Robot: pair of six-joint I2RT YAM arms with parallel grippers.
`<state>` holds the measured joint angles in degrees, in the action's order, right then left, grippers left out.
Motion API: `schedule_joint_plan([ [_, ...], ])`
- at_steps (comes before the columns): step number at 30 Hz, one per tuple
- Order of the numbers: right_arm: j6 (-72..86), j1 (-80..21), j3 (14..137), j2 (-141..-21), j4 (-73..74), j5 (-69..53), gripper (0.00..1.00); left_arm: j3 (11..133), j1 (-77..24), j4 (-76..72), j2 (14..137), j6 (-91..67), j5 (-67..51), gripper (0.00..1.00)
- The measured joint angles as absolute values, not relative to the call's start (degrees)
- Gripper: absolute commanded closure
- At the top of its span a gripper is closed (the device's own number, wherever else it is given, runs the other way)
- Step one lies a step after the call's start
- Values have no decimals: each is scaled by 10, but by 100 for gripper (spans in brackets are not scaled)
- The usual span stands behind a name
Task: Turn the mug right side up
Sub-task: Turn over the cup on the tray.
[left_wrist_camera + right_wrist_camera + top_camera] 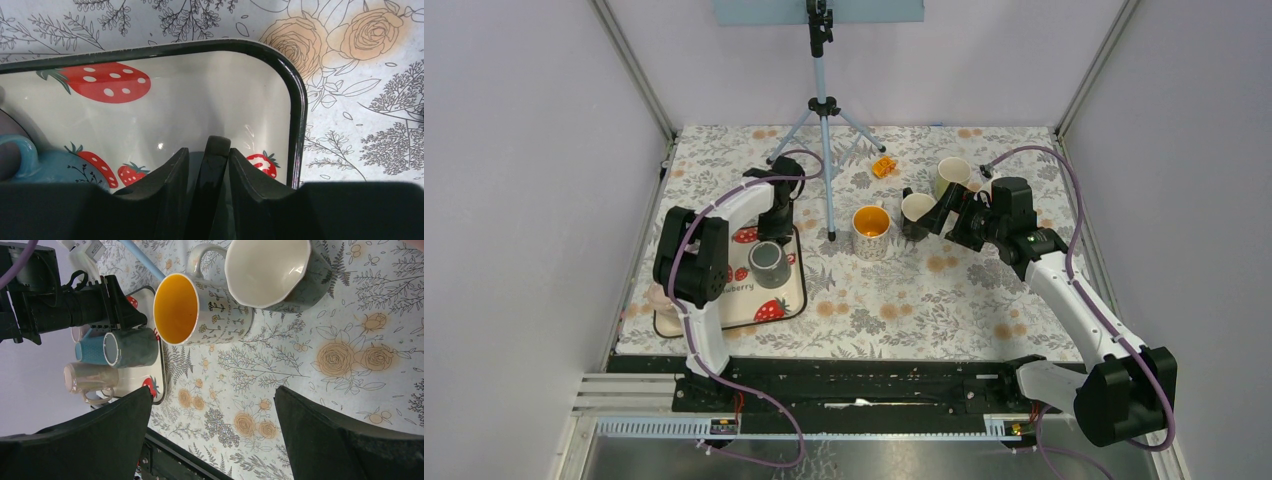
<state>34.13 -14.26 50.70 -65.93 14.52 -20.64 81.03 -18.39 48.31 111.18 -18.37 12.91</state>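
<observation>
Closely on either side of a glossy dark strip the fingers of the left gripper are set. Whether the strip is pinched or only bracketed cannot be told, and the wrist view does not show what the strip belongs to. From above, this gripper is seen pointing down at the 12 o'clock side of the grey mug. That mug is stood mouth downward on the strawberry tray, at 9 o'clock on the floral tablecloth. A blue mug is placed just beside the grey one on the same tray. A pale pink mug is partly hidden behind the left arm at the tray's 8 o'clock corner.

The right gripper is spread wide, with nothing held between its jaws. It is aimed at a dark mug with a white inside, from that mug's 3 o'clock side. An orange-lined mug is stood upright just beside the dark mug at its 9 o'clock. A cream mug is found at its 1 o'clock. A small orange object is seen at its 11 o'clock, and a tripod is planted at 12 o'clock on the table.
</observation>
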Motion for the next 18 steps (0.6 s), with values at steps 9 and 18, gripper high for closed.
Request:
schedule_joint_plan([
  [9, 341, -143, 507, -659, 145, -207, 0, 808, -178, 486, 1102, -181, 122, 100],
  [18, 340, -143, 507, -659, 142, -221, 0, 790, -176, 459, 1079, -188, 122, 100],
])
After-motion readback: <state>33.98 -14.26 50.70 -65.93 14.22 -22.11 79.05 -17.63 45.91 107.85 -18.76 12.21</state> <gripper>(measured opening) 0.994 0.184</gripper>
